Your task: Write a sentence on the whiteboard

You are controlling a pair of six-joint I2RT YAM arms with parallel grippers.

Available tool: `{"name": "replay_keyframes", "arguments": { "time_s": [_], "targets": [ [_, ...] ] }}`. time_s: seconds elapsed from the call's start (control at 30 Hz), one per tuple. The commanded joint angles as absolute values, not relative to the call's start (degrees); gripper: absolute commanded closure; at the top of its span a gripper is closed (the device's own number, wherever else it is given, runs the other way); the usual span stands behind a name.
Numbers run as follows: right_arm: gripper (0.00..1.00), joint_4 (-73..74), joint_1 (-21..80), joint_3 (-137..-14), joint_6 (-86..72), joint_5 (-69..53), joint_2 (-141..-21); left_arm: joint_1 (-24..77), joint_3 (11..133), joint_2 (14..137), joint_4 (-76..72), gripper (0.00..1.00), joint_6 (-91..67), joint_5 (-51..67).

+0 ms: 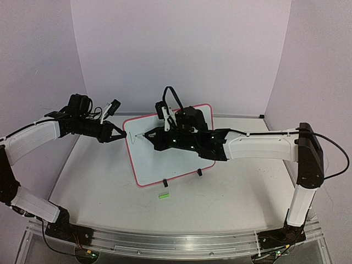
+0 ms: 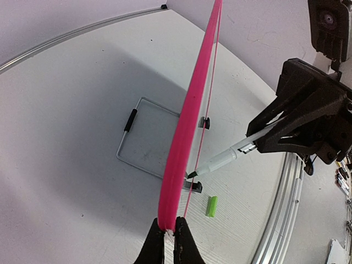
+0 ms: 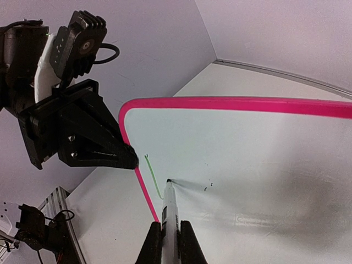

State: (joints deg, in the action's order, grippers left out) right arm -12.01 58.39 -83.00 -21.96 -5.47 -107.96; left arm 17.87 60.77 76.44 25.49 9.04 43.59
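The whiteboard stands propped near the middle of the tabletop, leaning on its wire stand. The left end effector is pinched together on the pink frame's left edge, probably to brace the board against the pen's push. The right end effector is clamped on the marker, tip touching the white face near the upper left corner (where a first line would start). Of the sentence, only one thin green stroke shows. The cap lies in front of the board.
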Motion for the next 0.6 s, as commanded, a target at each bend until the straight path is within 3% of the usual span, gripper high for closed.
{"name": "replay_keyframes", "arguments": {
  "time_s": [0.0, 0.57],
  "targets": [
    [1.0, -13.9, 57.9, -80.7, -22.5, -2.6, -105.5, 18.2, 61.3, 75.4, 26.1, 1.0, 11.3, 42.4],
    [1.0, -13.8, 58.0, -79.6, -23.0, -1.4, -104.7, 18.3, 61.3, 75.3, 26.1, 1.0, 11.3, 42.4]
  ]
}}
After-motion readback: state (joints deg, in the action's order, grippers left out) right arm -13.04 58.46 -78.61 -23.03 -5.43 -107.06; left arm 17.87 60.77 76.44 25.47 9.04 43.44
